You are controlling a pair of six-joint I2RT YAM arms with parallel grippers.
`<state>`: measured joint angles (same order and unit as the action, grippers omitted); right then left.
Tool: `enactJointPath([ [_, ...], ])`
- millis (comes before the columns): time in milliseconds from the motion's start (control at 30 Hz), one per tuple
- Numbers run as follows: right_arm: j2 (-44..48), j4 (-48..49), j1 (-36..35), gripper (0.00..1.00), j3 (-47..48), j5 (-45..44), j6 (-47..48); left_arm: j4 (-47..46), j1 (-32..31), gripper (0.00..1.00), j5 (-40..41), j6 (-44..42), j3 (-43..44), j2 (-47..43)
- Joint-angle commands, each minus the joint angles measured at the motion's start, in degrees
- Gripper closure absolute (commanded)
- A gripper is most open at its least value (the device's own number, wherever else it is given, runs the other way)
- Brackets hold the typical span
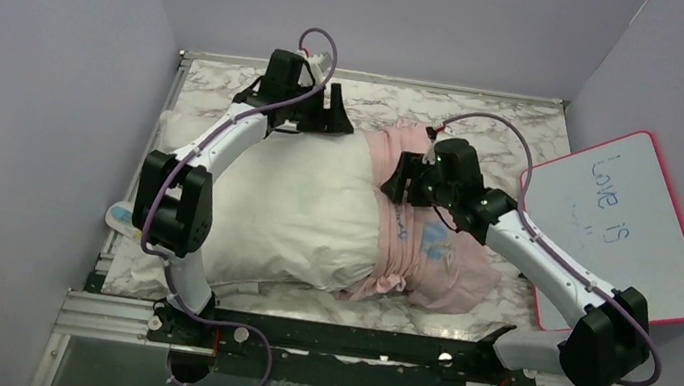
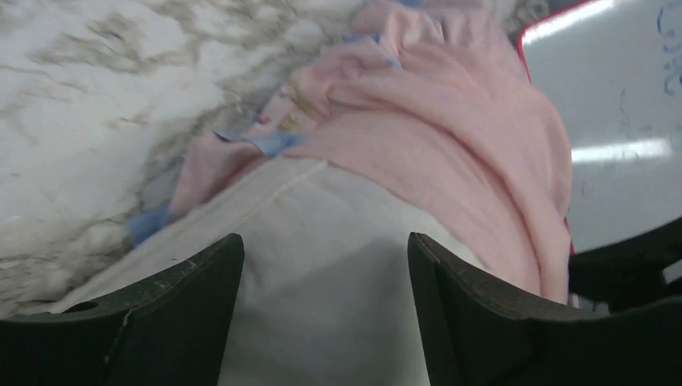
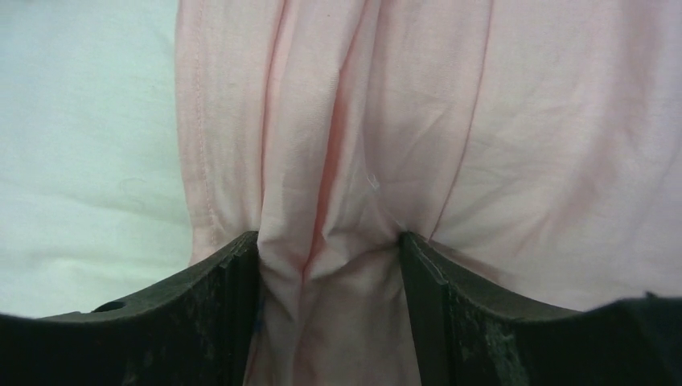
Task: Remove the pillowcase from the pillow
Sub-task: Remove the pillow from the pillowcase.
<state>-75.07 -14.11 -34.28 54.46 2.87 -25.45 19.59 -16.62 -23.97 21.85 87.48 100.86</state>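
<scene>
Marble desk (image 1: 489, 123) carries the white pillow (image 1: 296, 207), mostly bared, with the pillowcase (image 1: 430, 256) bunched pink-side-up over its right end; right tool (image 3: 330, 249) opening around a gathered fold, likely to drag it off, left tool (image 2: 326, 249) spread apart above the pillow's far edge, seemingly poised to pin it.

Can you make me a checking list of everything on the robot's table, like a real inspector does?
Surface: marble-patterned table, mostly covered.
Job's things: white pillow lies across it; pink pillowcase is bunched over its right end, and the rest of the pillow is bare.
Clutter: pink-framed whiteboard at the right, with "Love is" written on it.
Grippers: left gripper open over the pillow's far edge; right gripper opening around a fold of the pillowcase.
Cables: purple cables loop from both arms.
Surroundings: plain lavender walls on three sides.
</scene>
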Motion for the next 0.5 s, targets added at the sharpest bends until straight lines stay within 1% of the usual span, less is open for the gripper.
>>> enactJointPath([
  [0,-2.91,-15.83,-0.83,0.30,9.82,-4.10,2.47,-2.14,-0.60,0.30,-23.39,-2.15,-6.09,-1.65],
  [33,-3.96,-17.42,-0.74,0.28,13.11,-6.10,3.42,-2.03,-0.58,0.38,-23.68,-2.50,-7.63,-2.89],
  [67,-5.04,-19.18,-0.55,0.25,16.71,-7.75,4.35,-1.97,-0.57,0.53,-24.31,-2.84,-8.94,-4.23],
  [100,-6.27,-20.14,-0.26,0.22,21.05,-9.20,5.12,-1.60,-0.60,0.65,-25.05,-3.12,-9.78,-5.87],
  [167,-8.42,-21.54,0.81,0.17,26.71,-11.62,6.09,-1.25,-0.61,0.85,-25.74,-3.57,-11.59,-8.22],
  [200,-9.47,-21.65,1.78,0.13,29.04,-11.66,6.52,-1.03,-0.60,0.94,-25.16,-3.83,-12.37,-10.21],
  [233,-10.68,-21.68,3.16,0.11,31.18,-11.11,6.71,-0.79,-0.60,1.00,-24.34,-4.13,-13.09,-11.72],
  [333,-15.92,-23.56,7.35,0.09,38.75,-7.32,6.95,-0.28,-0.60,1.00,-21.91,-4.62,-14.98,-15.92],
  [467,-24.22,-28.12,8.02,0.05,47.50,0.96,11.57,-0.21,-0.60,1.00,-18.71,-4.56,-17.74,-19.78],
])
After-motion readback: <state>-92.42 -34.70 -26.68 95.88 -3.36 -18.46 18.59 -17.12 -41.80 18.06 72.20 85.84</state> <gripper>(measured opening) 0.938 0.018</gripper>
